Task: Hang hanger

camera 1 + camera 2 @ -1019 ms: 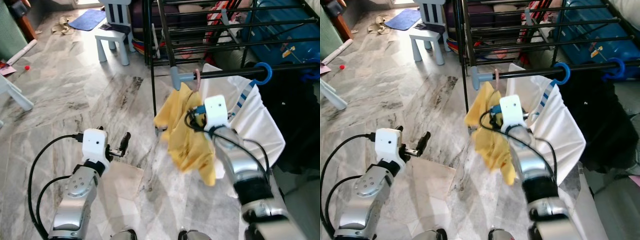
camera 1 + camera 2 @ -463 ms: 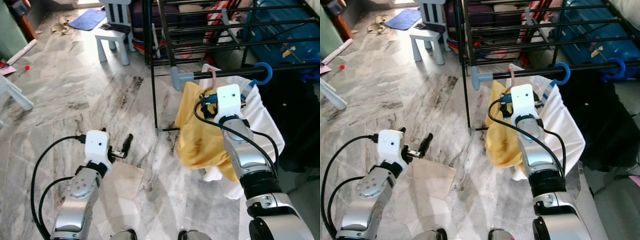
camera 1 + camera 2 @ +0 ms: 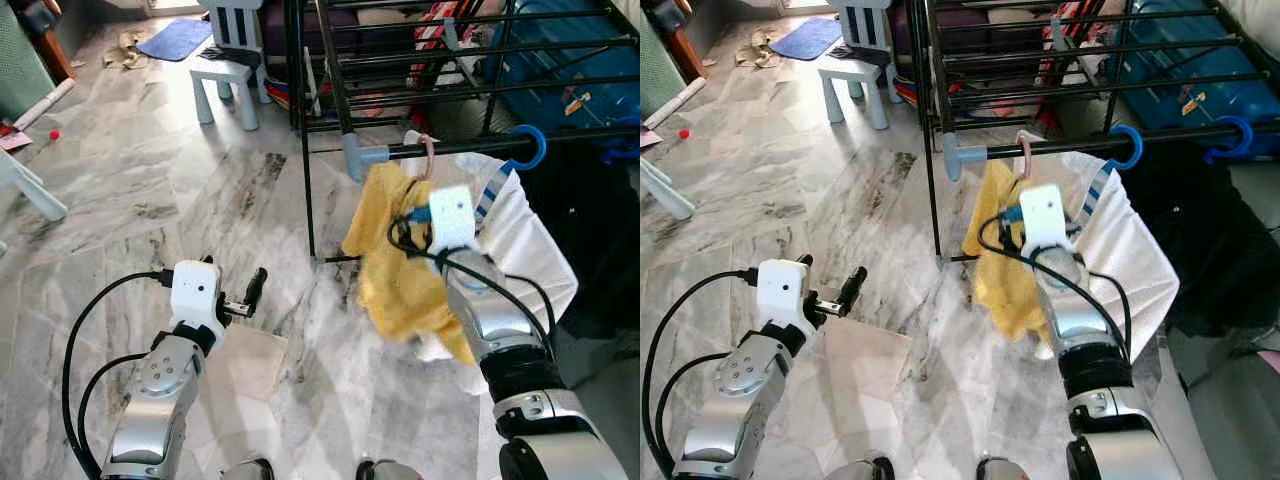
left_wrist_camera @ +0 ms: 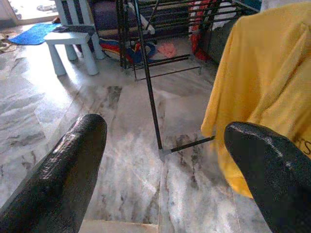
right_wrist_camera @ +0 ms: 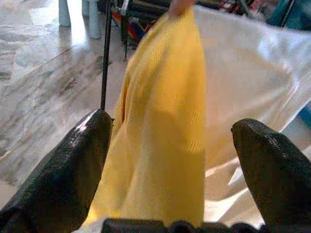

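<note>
A yellow garment [image 3: 400, 270] hangs by a pink hanger hook [image 3: 428, 152] on the black rail [image 3: 470, 146], close to the rail's grey end cap [image 3: 355, 157]. My right gripper [image 5: 170, 121] is open just in front of the garment and below the rail, its fingers [image 5: 73, 170] spread wide with the yellow cloth ahead of them. Its white wrist block [image 3: 450, 212] hides the fingers from the head camera. My left gripper [image 3: 240, 290] is held low over the marble floor, open and empty.
A white garment [image 3: 520, 250] on a blue hook [image 3: 527, 146] hangs on the same rail, with dark clothing [image 3: 590, 230] further right. Behind stand a black drying rack [image 3: 340, 60], a blue suitcase [image 3: 560, 60] and a white child's chair [image 3: 228, 60]. The rack's upright [image 3: 305, 180] is left of the yellow garment.
The pink hook and yellow garment moved right along the rail. My right gripper then dropped back a little from the rail. The left arm barely moved.
</note>
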`<state>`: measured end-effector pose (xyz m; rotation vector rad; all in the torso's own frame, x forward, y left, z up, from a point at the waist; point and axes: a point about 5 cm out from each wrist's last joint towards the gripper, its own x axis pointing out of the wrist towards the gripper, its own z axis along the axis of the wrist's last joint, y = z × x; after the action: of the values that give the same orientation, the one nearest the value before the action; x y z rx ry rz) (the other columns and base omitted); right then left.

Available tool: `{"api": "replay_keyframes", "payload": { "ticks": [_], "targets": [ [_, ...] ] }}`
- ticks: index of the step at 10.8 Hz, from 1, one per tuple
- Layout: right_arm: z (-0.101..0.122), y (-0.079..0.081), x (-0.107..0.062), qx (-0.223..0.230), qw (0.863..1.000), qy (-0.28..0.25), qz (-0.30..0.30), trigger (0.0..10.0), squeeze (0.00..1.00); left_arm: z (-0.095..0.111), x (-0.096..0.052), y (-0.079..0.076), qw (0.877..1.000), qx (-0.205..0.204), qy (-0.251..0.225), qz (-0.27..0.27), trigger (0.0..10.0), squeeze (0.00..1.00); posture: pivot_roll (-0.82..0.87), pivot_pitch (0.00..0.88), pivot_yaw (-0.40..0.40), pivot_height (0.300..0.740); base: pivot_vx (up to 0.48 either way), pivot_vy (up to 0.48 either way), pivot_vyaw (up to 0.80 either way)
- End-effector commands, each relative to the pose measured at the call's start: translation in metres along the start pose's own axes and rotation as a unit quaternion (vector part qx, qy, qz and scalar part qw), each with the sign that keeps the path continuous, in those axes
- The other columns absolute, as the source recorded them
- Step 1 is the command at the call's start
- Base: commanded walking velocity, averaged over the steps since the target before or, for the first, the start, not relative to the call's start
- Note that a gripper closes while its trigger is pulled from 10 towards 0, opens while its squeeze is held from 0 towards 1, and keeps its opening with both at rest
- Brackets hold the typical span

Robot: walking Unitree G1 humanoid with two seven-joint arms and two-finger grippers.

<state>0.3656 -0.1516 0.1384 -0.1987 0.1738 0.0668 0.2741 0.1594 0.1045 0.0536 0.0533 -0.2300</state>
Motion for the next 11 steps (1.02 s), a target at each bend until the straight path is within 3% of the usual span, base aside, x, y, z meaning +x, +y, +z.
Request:
{"api": "replay_keyframes", "payload": {
  "ticks": [1,6,11],
  "targets": [
    [-0.0115,0.0,-0.0022,0.019,1.0,0.023,0.003,0.0,0.0,-0.0032,-0.0013,0.0007,1.0,0.007,0.011,0.001,10.0,0.0,-0.03,0.172,0.02,0.74,0.0,0.0,0.0],
    [-0.0196,-0.0022,-0.004,0.051,0.997,0.057,0.014,0.0,0.0,-0.0036,0.0017,0.0003,1.0,0.012,0.014,-0.003,10.0,0.0,-0.04,0.162,0.026,0.74,0.0,0.0,0.0],
    [-0.0192,-0.0029,-0.0024,0.048,0.997,0.056,0.017,0.0,0.0,-0.0033,0.0008,0.0038,1.0,0.021,0.016,-0.002,10.0,0.0,-0.03,0.158,0.027,0.74,0.0,0.0,0.0]
  ]
}}
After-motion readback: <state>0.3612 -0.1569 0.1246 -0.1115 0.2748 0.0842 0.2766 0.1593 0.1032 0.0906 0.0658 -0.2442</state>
